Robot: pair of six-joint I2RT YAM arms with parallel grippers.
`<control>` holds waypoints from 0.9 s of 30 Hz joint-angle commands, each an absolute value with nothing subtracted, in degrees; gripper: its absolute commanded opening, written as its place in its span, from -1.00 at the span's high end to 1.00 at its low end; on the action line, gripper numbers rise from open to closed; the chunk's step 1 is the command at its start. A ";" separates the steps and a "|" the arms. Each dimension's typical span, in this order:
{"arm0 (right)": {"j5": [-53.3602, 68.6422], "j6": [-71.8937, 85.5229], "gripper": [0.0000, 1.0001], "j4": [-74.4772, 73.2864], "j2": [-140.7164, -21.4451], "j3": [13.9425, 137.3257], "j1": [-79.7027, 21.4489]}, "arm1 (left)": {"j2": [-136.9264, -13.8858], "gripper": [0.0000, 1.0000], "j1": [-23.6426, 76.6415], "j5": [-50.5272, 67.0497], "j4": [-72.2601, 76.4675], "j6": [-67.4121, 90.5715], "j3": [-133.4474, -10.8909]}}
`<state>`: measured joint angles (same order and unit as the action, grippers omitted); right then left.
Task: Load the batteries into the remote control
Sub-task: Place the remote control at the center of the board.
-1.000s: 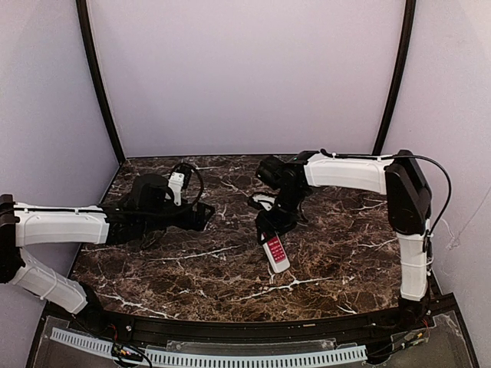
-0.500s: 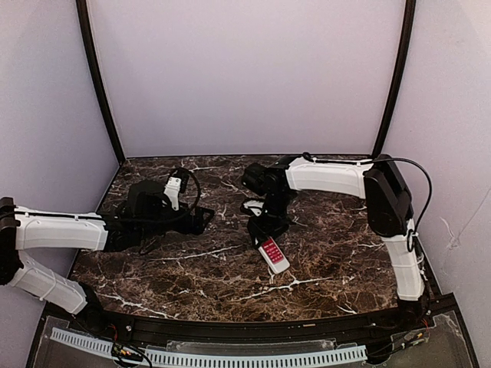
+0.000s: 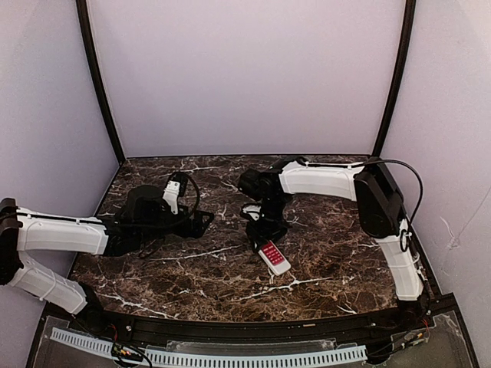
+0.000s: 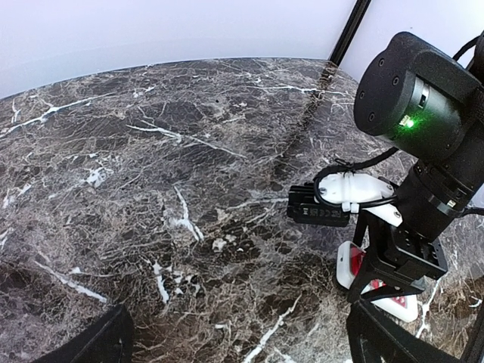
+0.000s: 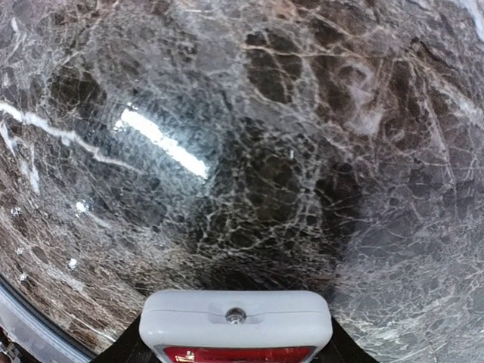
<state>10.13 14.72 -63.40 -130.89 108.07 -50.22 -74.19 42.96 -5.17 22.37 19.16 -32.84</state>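
Pinches the remote control's (image 3: 275, 257) far end in the right gripper (image 3: 265, 239), fingers half shut, looks gripped. Leaves left gripper (image 3: 205, 221) gaping, empty. Sits further left than a second ago.

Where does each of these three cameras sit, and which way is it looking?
Top external: high behind the arm bases, looking down at the table; both arms show, left gripper open, right gripper on the remote control.
Left wrist: on the left arm, looking across the table at the right arm; own fingertips at the bottom corners.
Right wrist: on the right arm, looking down at the table; own fingers flank the remote control's end.
Shared: all three show the remote control.
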 commanded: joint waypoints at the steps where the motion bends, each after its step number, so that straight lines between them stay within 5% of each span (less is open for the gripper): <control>1: 7.97 15.65 0.23 -63.58 -134.23 108.65 -51.32 | -73.03 -0.97 42.64 -5.27 24.42 18.35 -31.17; 18: 9.71 16.35 -0.51 -62.97 -134.89 109.18 -51.83 | -71.32 -0.97 42.53 -5.79 27.34 17.70 -28.12; 27: 13.08 16.30 -0.51 -53.40 -123.58 100.86 -49.58 | -72.27 -0.97 42.51 -3.40 25.14 18.36 -29.27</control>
